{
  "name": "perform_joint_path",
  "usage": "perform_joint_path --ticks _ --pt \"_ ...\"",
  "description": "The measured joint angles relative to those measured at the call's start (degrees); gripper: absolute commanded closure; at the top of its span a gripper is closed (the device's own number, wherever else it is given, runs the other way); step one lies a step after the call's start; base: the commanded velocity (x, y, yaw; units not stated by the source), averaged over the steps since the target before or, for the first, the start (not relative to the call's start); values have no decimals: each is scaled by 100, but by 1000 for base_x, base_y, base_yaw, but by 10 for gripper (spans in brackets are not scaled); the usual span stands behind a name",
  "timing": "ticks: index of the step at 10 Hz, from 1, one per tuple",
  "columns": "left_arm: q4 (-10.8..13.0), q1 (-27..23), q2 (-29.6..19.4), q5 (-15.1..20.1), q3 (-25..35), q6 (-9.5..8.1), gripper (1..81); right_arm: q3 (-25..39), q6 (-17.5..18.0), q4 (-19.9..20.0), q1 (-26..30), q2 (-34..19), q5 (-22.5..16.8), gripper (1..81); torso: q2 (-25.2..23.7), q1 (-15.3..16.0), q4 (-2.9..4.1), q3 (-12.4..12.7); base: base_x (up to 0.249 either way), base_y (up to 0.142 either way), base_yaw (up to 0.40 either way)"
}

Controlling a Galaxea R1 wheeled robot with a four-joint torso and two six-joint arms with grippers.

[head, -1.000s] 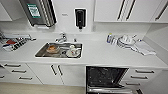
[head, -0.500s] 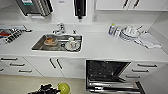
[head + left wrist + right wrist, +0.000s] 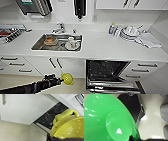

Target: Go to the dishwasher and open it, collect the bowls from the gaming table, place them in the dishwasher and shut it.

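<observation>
Loading step is in hand: the yellow bowl [image 3: 67, 78] is gripped by the left end effector [image 3: 59, 80] beside the open dishwasher [image 3: 107, 75]; the green bowl [image 3: 107, 121] is held by the right. Lowering into a rack is called for.

Two bowls, one yellow-green [image 3: 67, 78], one bright green [image 3: 107, 121]; one open dishwasher [image 3: 107, 75].

My head view is bright and evenly lit — soft all over, its edges bowed. The white surface [image 3: 105, 47] nearly washes out. White glare spots dot the green bowl [image 3: 102, 122] at my right wrist — close and blurred.
</observation>
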Motion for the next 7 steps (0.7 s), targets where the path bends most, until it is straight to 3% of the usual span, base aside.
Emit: perform_joint_path --ticks 7 --pt "-15 -441 1635 653 -450 0 811 24 -26 0 0 4 2 811 5 2 0 -2 0 0 0"
